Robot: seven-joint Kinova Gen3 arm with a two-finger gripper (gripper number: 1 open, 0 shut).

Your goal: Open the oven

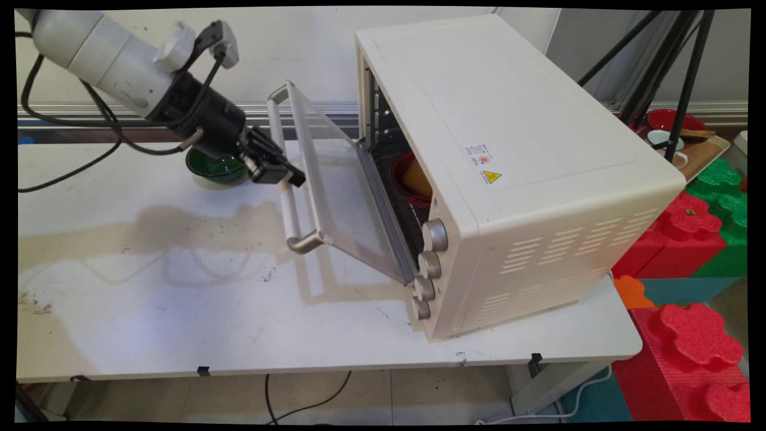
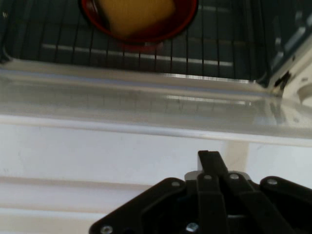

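Stains and scuffs mark the near part of the white table [image 1: 179,323], where a cream toaster oven [image 1: 508,167] stands at the right, its four silver knobs [image 1: 428,266] lined up along the front corner. Its glass door [image 1: 341,179] hangs partly open, tilted out toward the left, and the black gripper [image 1: 286,178] sits right at the door's pale handle bar [image 1: 291,197], roughly midway along its length. The hand view shows the fingers [image 2: 210,161] drawn together into a single narrow stack just below the handle, with no gap visible between them; whether they press on the bar or merely rest against it cannot be told. Beyond the door, on the oven's wire rack [image 2: 58,39], a red bowl [image 1: 413,179] holds something yellow [image 2: 136,14]. Behind the gripper, farther back on the table, a green bowl [image 1: 215,167] sits partly hidden by the wrist. Red and green foam blocks [image 1: 694,335] are stacked off the table's right end.
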